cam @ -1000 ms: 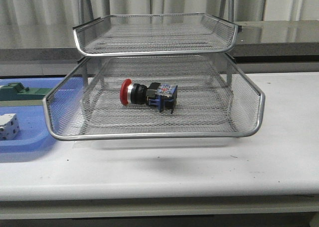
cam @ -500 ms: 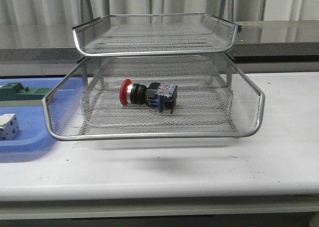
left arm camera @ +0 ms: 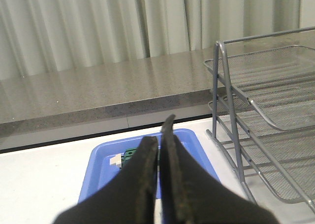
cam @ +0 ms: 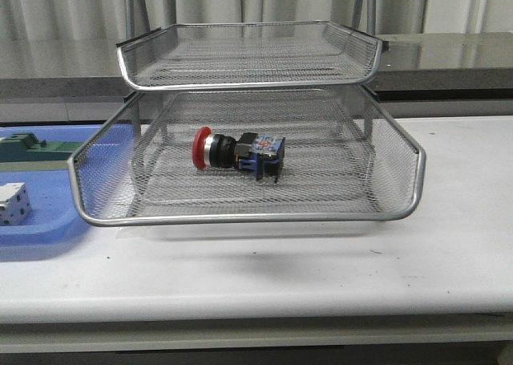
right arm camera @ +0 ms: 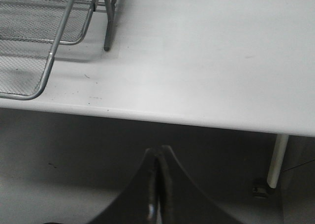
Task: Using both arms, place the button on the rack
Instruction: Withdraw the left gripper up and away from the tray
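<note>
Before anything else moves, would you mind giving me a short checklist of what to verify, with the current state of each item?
1. Button lies inside the rack: ok, in the lower of the two trays the front view shows.
2. Button at rest, on its side: ok.
3. Left gripper empty and shut: ok.
4. Right gripper empty and shut: ok.
5. Both arms clear of the rack: ok.
6. Rack's bottom tray: cannot tell.

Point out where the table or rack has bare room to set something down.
Bare: the table right of the rack, the strip before it, and the mesh right of the button. Crowded: the blue tray, holding a white block and a green block.
</note>
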Available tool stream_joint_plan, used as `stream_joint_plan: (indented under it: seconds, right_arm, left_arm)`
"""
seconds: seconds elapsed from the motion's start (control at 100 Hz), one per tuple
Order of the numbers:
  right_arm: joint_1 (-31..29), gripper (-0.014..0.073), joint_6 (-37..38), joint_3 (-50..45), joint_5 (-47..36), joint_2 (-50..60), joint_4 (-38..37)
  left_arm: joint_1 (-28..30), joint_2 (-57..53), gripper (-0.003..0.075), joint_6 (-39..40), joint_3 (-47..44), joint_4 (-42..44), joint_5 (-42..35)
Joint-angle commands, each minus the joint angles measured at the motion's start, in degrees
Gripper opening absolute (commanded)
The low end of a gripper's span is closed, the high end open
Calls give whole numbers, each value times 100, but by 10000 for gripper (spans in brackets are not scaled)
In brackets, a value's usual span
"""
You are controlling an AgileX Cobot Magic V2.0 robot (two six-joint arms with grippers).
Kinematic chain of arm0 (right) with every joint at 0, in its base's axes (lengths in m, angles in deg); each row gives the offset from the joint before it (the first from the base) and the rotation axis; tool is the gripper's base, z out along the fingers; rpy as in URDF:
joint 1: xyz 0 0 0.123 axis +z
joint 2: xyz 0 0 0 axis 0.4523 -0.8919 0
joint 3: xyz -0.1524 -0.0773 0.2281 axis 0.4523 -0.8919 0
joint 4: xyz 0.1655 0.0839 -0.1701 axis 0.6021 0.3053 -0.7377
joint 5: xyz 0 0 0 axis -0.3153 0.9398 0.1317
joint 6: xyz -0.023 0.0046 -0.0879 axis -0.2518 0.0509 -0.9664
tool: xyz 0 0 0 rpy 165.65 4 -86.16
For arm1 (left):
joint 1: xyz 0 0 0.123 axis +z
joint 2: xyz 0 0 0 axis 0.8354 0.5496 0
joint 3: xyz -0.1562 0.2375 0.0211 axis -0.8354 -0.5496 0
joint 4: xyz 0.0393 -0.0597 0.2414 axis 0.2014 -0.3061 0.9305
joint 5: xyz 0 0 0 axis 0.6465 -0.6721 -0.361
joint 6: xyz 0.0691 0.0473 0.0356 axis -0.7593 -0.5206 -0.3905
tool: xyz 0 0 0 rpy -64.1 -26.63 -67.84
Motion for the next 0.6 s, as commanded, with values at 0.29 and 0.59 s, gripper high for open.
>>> stream_joint_plan:
  seconds: [0.29, 0.59]
  right_arm:
    - [-2, -68, 0, 191, -300, -25, -52]
    - [-2, -68, 0, 191, -565, -89, 288]
  left_arm:
    - [5, 49, -20, 55, 168, -104, -473]
    - [5, 49, -20, 55, 168, -104, -473]
